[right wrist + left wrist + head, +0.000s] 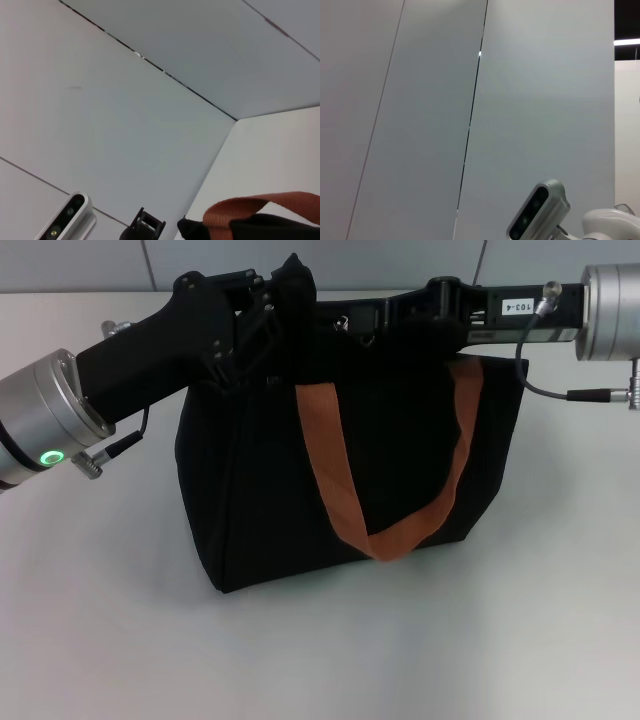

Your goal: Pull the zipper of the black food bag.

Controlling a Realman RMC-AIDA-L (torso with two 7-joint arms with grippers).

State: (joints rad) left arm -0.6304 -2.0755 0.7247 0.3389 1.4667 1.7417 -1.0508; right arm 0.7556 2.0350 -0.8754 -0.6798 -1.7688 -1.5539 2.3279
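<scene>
Closing In On The Zip Line From Both Ends

Standing upright on the pale worktop, the large boxy black fabric food bag with its orange-brown webbing strap handle fills the middle of the head view. Its top edge, where the zip track must run, lies left to right across the scene, so any pull is judged to travel along that axis.

The left end effector is seen at the bag's top left corner, where a peak of black fabric is lifted; it appears to be pinching that corner, though the fingers cannot be told apart from the dark cloth, so how far they are closed cannot be told. The right end effector is reached in from the right along the top edge, towards the middle of the bag. A small silver glint near it may be the small silver metal zipper pull, but this is too small to be sure, and whether it is gripped cannot be told.

The right arm is judged nearer the pull, with the left arm serving as an anchor. Neither wrist view shows its own fingers; the right wrist view catches a strap and some black fabric.
</scene>
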